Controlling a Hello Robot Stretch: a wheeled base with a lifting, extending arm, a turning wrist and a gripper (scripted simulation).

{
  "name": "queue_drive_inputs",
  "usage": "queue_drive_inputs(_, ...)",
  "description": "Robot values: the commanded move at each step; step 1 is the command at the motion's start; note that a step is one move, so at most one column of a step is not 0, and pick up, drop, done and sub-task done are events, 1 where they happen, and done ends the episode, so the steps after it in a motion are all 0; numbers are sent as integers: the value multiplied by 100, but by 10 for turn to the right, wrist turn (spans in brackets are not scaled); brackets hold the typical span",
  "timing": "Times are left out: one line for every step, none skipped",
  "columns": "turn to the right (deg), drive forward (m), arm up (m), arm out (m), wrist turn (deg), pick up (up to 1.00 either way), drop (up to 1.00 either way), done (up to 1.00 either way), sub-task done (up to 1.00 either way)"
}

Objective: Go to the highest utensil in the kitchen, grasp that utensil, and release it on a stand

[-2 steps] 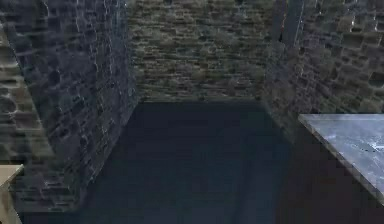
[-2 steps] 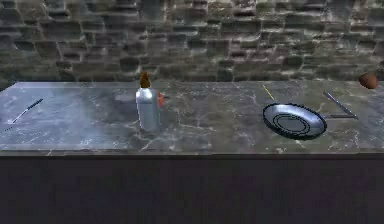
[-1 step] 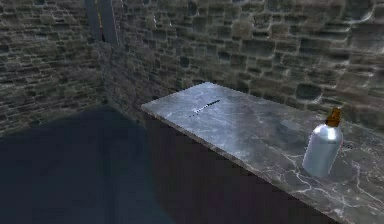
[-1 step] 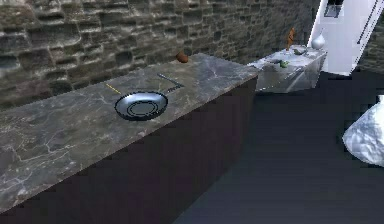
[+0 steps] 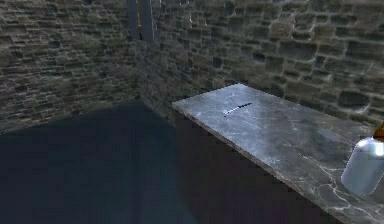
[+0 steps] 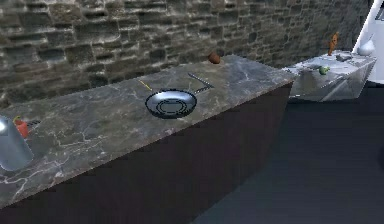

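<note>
"On the counter point(image 5: 290, 135) ahead, is that the utensil point(image 5: 237, 108)?" asks the first.

"Likely," says the second. "A slim dark thing lies flat on the marble near the far end, well apart from the bottle point(image 5: 364, 164) at the forward view's right edge. Whether it is the kitchen's highest cannot be judged from here."

"Which way does it point?"

"Its long axis runs roughly across the forward view, tipped a little up to the right. That puts it about crosswise to the counter's long edge."

"And from the gripper?"

"The gripper's state cannot be told, nor its exact place. The arm reaches out to the side, where a pan point(image 6: 171, 103) sits mid-counter. The bottle stands at the arm side view's left edge, so the utensil lies further toward the robot's front than that. The base probably has to roll forward until the utensil comes abreast of the arm."

"And the stand?"

"A pale table point(image 6: 335, 85) with small things on it stands past the counter's other end, at the arm side view's right. It may serve."
</note>
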Motion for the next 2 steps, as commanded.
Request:
queue_drive_inputs(0, 0, 50, 0, 0, 0, 0, 0, 0)
queue_drive_inputs(0, 0, 38, 0, 0, 0, 0, 0, 0)
